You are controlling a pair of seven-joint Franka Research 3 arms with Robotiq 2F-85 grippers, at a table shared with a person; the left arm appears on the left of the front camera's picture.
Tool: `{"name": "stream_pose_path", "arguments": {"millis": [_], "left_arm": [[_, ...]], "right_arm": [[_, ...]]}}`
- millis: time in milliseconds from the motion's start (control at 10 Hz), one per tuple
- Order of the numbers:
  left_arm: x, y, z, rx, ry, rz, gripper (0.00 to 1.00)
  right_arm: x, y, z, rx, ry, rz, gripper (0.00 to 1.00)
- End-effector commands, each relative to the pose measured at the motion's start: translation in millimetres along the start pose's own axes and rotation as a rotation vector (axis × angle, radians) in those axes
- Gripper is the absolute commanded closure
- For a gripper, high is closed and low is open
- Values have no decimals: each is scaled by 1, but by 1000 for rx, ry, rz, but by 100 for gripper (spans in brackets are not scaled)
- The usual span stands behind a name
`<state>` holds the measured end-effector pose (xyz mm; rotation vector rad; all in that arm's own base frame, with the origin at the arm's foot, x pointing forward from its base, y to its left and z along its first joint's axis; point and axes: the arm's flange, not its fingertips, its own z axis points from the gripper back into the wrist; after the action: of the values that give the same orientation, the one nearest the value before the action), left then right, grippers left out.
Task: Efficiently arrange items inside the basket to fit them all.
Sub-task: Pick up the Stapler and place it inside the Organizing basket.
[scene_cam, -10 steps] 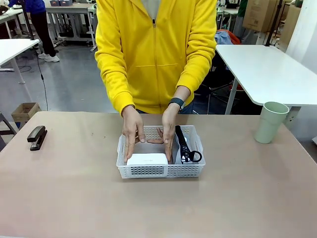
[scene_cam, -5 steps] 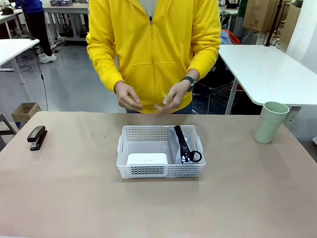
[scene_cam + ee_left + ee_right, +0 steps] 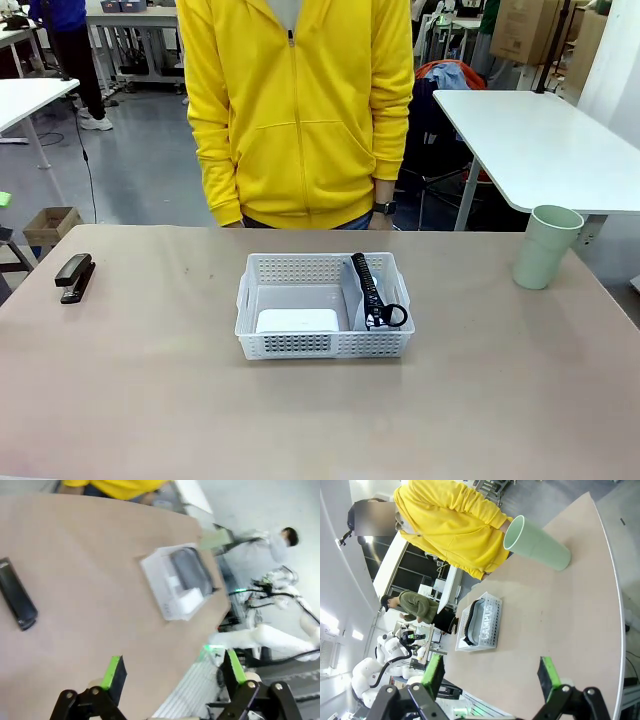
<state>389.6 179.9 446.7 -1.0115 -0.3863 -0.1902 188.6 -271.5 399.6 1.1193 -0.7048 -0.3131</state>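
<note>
We found the person [image 3: 300, 110] had drawn back from the basket [image 3: 325, 345] — the cup [image 3: 546, 247] remained outside it. We logged left claw [image 3: 173, 661] and right claw [image 3: 492, 662] released.

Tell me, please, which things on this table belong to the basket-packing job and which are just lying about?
Part of the job:
- white basket
- white boxy device, inside the basket
- grey pouch, inside the basket, on edge beside the device
- pale green cup, upright on the table, outside the basket
- black stapler, near the table's left edge

Just lying about:
- nothing
</note>
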Motion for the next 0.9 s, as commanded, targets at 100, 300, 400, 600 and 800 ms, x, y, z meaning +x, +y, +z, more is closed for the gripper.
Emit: {"name": "stream_pose_path", "arguments": {"millis": [100, 300, 400, 600, 800], "left_arm": [[24, 12, -23, 349, 131, 106, 0], [38, 13, -47, 552, 230, 89, 0], [45, 12, -58, 597, 246, 86, 0], [63, 21, -73, 712, 144, 110, 0], [52, 18, -62, 612, 204, 71, 0]], "right_arm": [[1, 1, -2, 19, -21, 28, 0], [1, 1, -2, 19, -21, 28, 0], [1, 1, -2, 19, -21, 28, 0], [1, 1, -2, 19, -21, 28, 0], [1, 1, -2, 19, -21, 28, 0]]}}
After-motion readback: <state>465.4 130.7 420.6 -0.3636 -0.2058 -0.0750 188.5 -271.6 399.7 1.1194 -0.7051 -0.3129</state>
